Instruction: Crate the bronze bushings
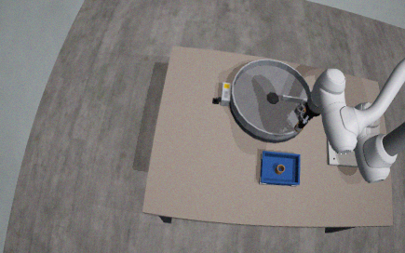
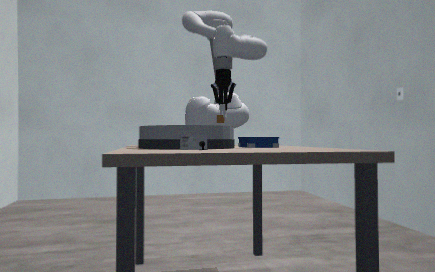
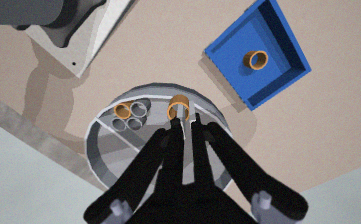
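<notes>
My gripper (image 3: 187,108) is shut on a bronze bushing (image 3: 178,102) and holds it high above the round grey turning table (image 1: 271,99); the side view shows the bushing (image 2: 220,119) hanging below the fingers (image 2: 223,102), clear of the table (image 2: 186,136). In the wrist view, one bronze bushing (image 3: 123,109) and three steel bushings (image 3: 134,118) lie clustered in one section of the turning table. The blue crate (image 3: 255,56) holds one bronze bushing (image 3: 255,59), which also shows from above (image 1: 280,168) in the crate (image 1: 279,167).
A small grey box with a yellow label (image 1: 225,93) sits at the turning table's left edge. The arm's white base plate (image 1: 341,155) stands on the wooden table right of the crate. The arm's body (image 1: 350,121) hangs over the turning table's right edge.
</notes>
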You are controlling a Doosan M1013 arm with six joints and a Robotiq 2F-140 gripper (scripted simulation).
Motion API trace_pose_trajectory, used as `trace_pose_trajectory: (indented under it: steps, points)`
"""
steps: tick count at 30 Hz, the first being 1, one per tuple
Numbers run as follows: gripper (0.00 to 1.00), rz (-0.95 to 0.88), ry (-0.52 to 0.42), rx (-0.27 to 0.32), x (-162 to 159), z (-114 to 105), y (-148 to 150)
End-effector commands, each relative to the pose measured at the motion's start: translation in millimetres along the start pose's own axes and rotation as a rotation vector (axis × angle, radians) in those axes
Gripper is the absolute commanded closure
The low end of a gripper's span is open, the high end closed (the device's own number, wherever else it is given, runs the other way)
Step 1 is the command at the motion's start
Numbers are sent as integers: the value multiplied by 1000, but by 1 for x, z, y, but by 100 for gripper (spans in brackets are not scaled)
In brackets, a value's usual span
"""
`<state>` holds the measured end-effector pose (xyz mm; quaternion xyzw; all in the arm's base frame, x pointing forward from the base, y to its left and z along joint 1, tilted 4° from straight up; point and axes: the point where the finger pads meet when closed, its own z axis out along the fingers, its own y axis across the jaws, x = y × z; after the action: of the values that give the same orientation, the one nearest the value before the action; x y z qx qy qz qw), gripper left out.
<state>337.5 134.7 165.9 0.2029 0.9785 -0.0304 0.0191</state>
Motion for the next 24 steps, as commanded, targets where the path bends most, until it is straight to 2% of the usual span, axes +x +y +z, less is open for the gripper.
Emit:
trace_pose_trajectory:
  steps: [1,10,12,19,24]
  points:
    - [100,11,-1,-2,17,-2,38]
    - [100,11,-1,-2,55,-1,101]
    - [100,11,-1,-2,55,-1,101]
    - [100,11,-1,-2,78,-1,141]
    - [100,11,-1,-2,85,-1,151]
